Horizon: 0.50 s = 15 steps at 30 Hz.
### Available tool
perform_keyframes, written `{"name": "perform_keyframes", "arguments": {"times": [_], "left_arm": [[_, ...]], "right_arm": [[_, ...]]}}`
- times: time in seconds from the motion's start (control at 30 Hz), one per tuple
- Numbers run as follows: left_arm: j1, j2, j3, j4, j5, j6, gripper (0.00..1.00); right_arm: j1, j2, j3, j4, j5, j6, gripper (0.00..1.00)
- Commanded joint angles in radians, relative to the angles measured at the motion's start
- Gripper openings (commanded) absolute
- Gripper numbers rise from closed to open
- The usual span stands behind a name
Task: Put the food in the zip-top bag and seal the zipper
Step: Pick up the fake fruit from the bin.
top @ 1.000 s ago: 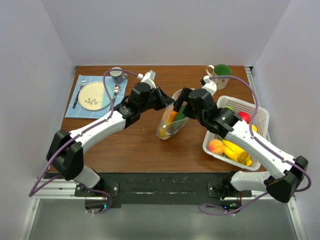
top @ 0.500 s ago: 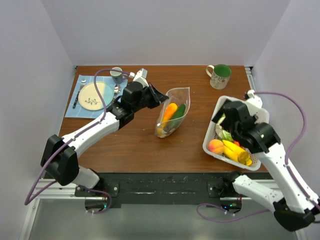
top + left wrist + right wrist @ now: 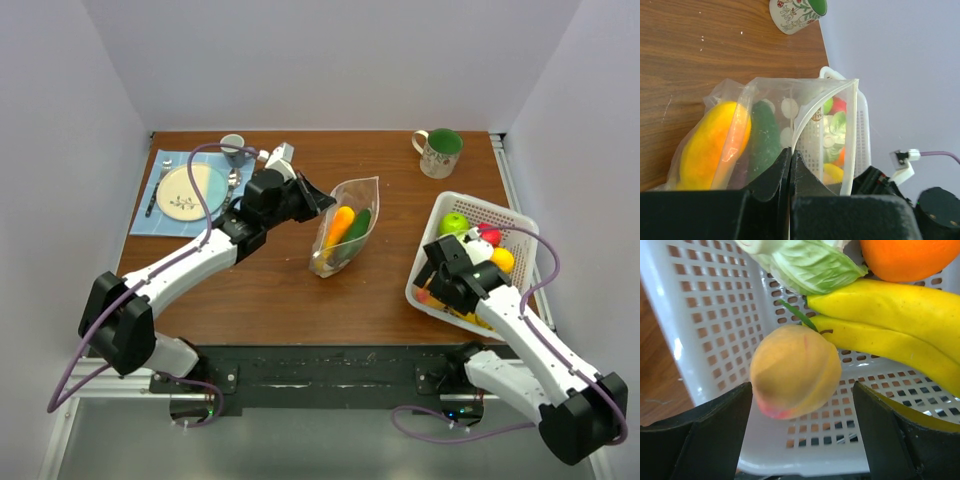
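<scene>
Brown wooden table, white walls around.

Left gripper: clenched on the mouth edge of the clear spotted zip-top bag, mid-table, holding it open. The zipper strip is unsealed. Inside are one orange-yellow piece and one dark green cucumber.

Right gripper: released, fingers spread either side of an orange-pink peach in the near-left corner of the white slotted basket, at right.

Step judged: loading, part done. Next move: close on the peach, lift it and carry it left to the bag mouth.

In the way: the basket wall, and yellow bananas just beside the peach.

Also present: green-lined mug, far; cream plate on blue mat, far left.
</scene>
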Motion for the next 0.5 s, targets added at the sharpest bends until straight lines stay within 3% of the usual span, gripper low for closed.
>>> {"name": "perform_keyframes", "arguments": {"times": [0.0, 0.17, 0.27, 0.3, 0.4, 0.47], "left_arm": [[0.003, -0.044, -0.002, 0.052, 0.008, 0.007, 0.00], [0.003, -0.038, -0.003, 0.054, 0.011, 0.004, 0.00], [0.005, -0.038, -0.005, 0.052, 0.011, 0.005, 0.00], [0.003, -0.038, -0.005, 0.053, 0.008, 0.004, 0.00], [0.003, -0.032, -0.005, 0.060, 0.012, 0.001, 0.00], [0.002, -0.029, -0.005, 0.064, 0.015, -0.001, 0.00]], "right_arm": [[-0.043, 0.034, -0.058, 0.144, -0.037, 0.027, 0.86], [-0.106, 0.074, -0.130, 0.237, -0.104, 0.002, 0.85], [-0.117, 0.058, -0.098, 0.205, -0.078, -0.013, 0.63], [-0.117, 0.048, -0.063, 0.166, -0.068, -0.019, 0.48], [-0.117, 0.005, 0.032, 0.072, -0.023, -0.048, 0.30], [-0.117, -0.023, 0.081, 0.011, -0.019, -0.071, 0.26]]}}
